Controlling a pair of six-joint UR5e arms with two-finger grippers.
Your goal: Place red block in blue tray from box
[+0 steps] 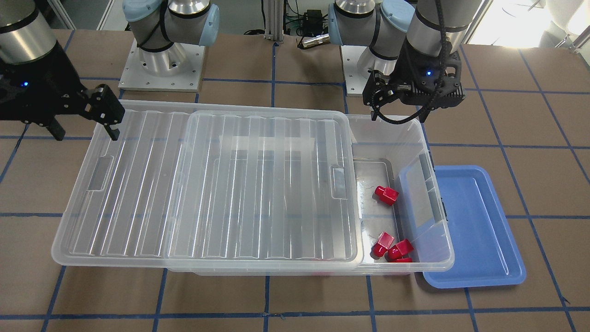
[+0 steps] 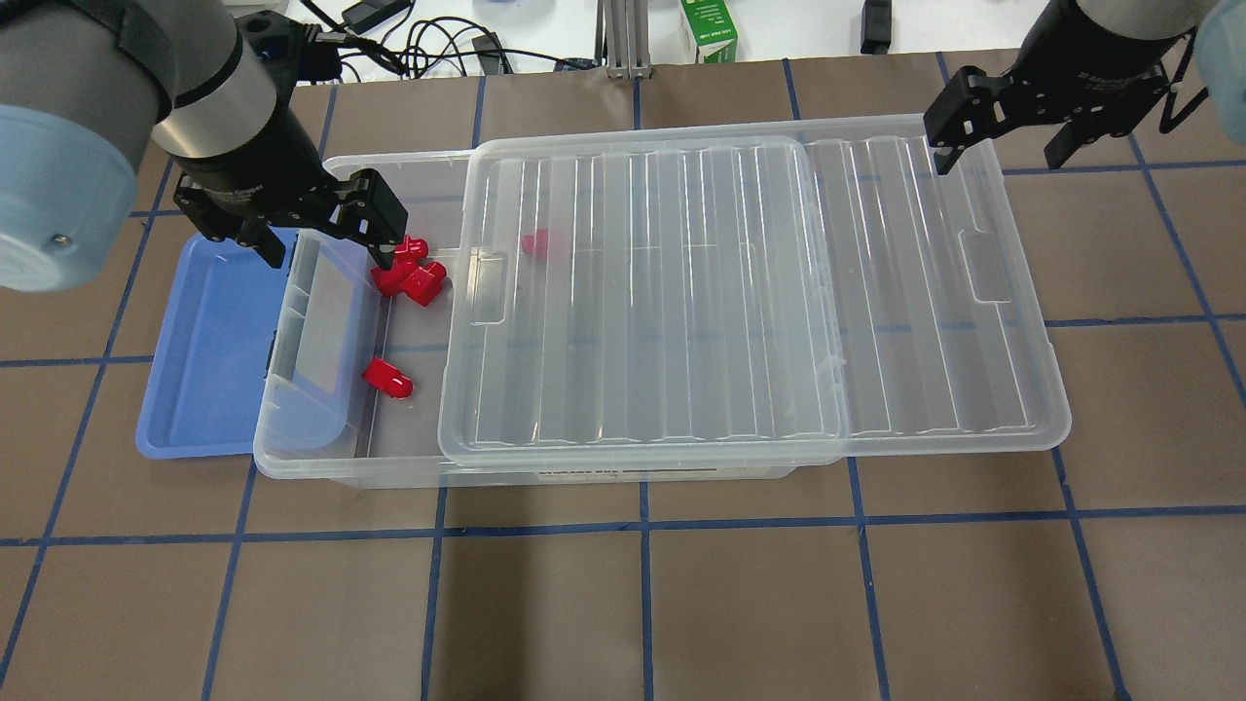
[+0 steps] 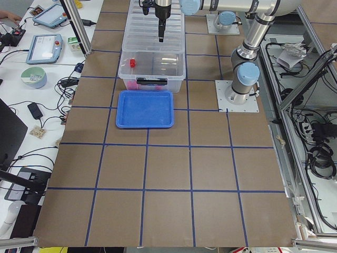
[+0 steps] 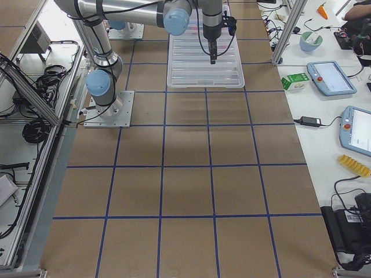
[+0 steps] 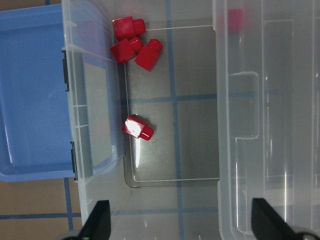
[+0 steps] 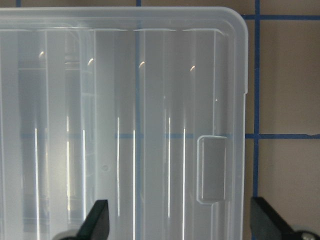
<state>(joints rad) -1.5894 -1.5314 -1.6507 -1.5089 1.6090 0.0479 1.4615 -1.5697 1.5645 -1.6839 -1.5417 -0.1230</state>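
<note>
Writing: we see a dark label strip [image 2: 633, 474] on the box's near wall and white print on a green carton [image 2: 708, 27] beyond the table [image 2: 584, 604]. Both are too small for us to read.
Left pincer [image 5: 180, 222]: spread wide and holding nothing. It hangs over the uncovered end of the box, and no block lies between its fingers.
Right pincer [image 6: 180, 220]: also spread wide and empty, over the lid's corner at 1 o'clock in the overhead view. Its tips are well above the lid, not touching it.
Red block [image 5: 138, 127]: lies alone on the box floor, stud sideways, apart from the rest.
Other red blocks [image 5: 132, 42]: we count three bunched together at 12 o'clock of the lone one in the left wrist view, and a fourth dimly under the lid.
Blue tray [image 2: 204, 360]: on the table at 9 o'clock of the box, right against its end, with no block in it.
Box [image 2: 321, 467]: clear, open at its 9 o'clock end.
Lid [image 2: 681, 292]: ribbed, lying offset toward 3 o'clock and overhanging that end.
</note>
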